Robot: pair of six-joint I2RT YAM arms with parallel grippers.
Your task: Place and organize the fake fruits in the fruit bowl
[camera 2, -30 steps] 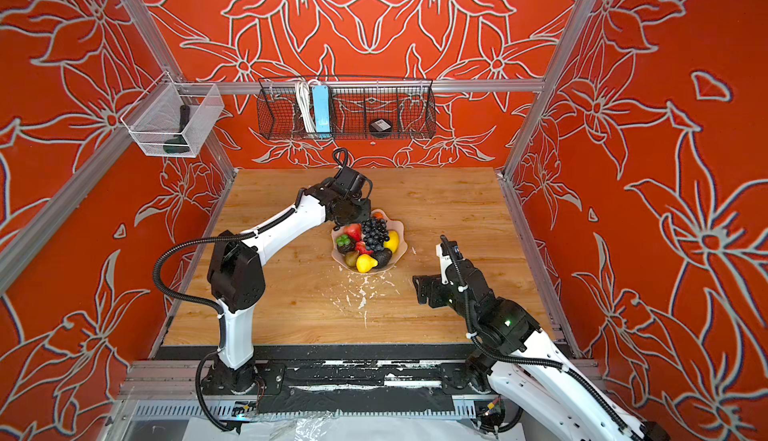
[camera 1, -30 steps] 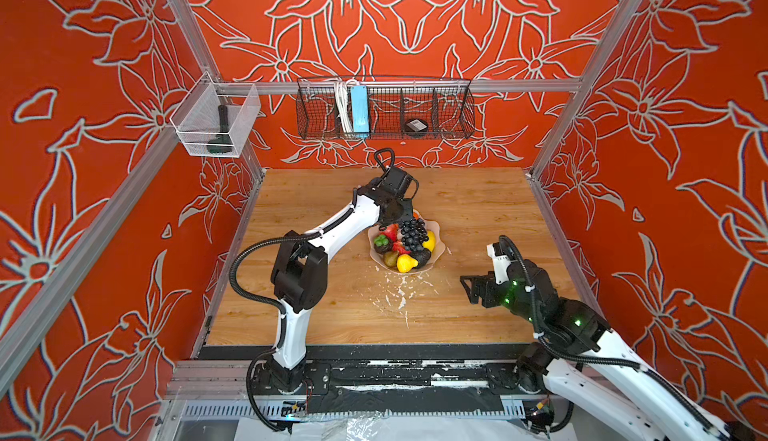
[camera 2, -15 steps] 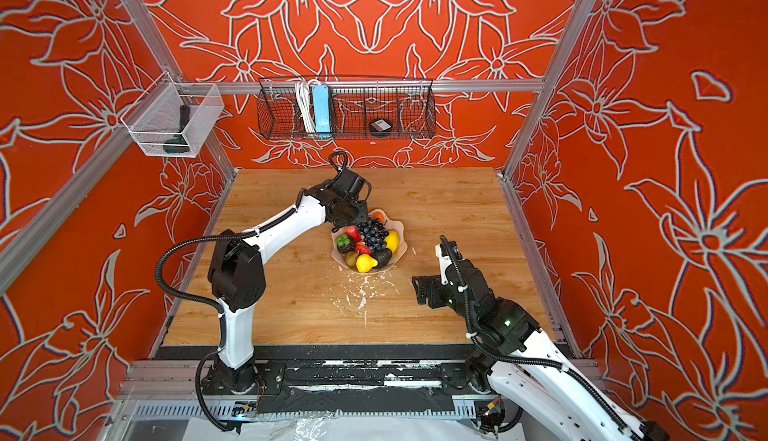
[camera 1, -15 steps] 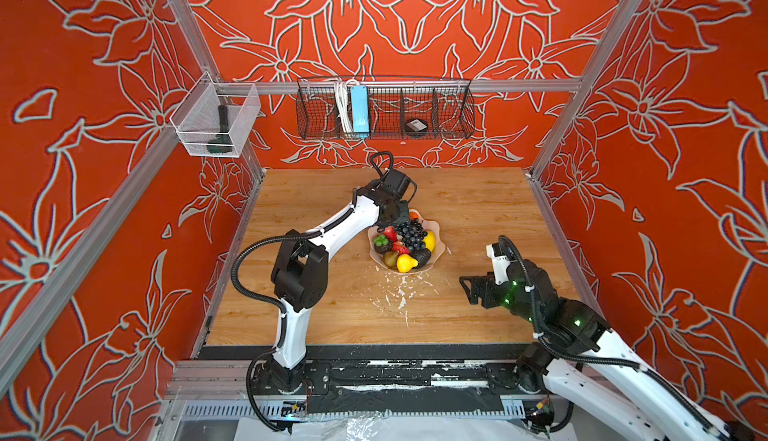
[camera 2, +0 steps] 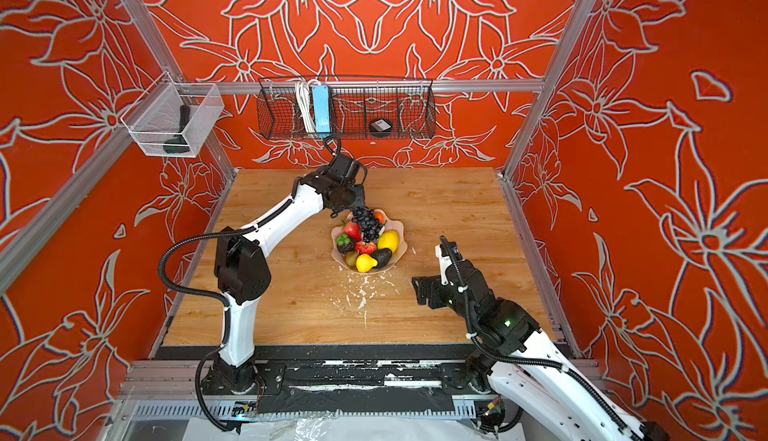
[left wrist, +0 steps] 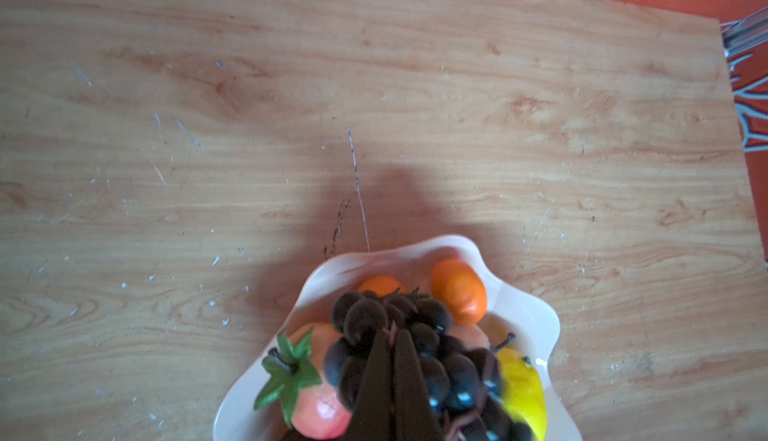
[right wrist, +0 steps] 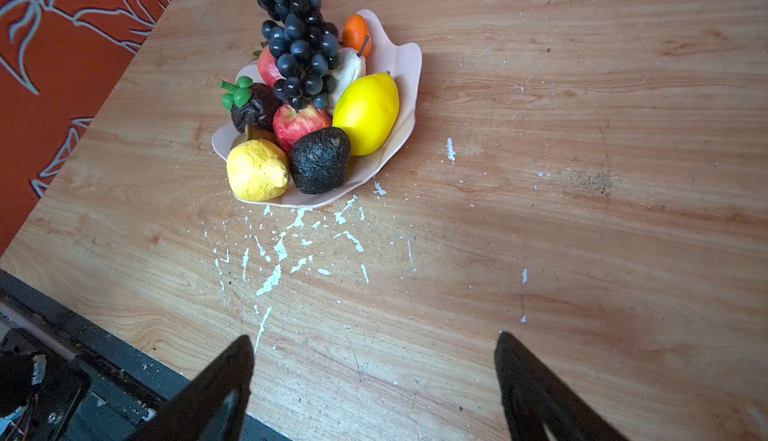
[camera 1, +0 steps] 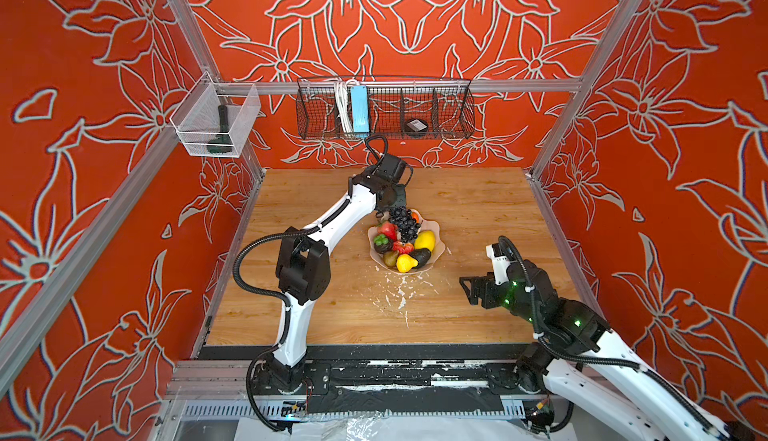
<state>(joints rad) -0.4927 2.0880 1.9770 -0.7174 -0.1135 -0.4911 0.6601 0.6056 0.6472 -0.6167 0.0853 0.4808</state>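
Evidently the task is near its end. The fruit bowl (right wrist: 409,59) sits near the middle of the wooden table (right wrist: 561,177) and is already heaped. It holds a yellow lemon (right wrist: 365,113), an avocado (right wrist: 320,160), a red apple (right wrist: 299,123), a crinkled yellow fruit (right wrist: 257,169) and a dark fruit with green leaves (right wrist: 253,106), with small oranges (left wrist: 459,289) by the far rim. No fruit is seen lying loose on the table in any view; only white flecks mark the wood in front of the bowl.

One item is outstanding. The grape bunch (right wrist: 297,40) hangs upright over the middle of the bowl, its lowest grapes down among the other fruits and apparently touching the apple. The left gripper (left wrist: 390,333) is clamped on the top of the bunch, fingers drawn together. The right gripper (right wrist: 372,335) stands well apart from the bowl, over bare table, jaws spread wide and empty.

Judgement: what remains is to settle the bunch on the pile, release it and withdraw. The risk is nudging a fruit over the shallow rim.
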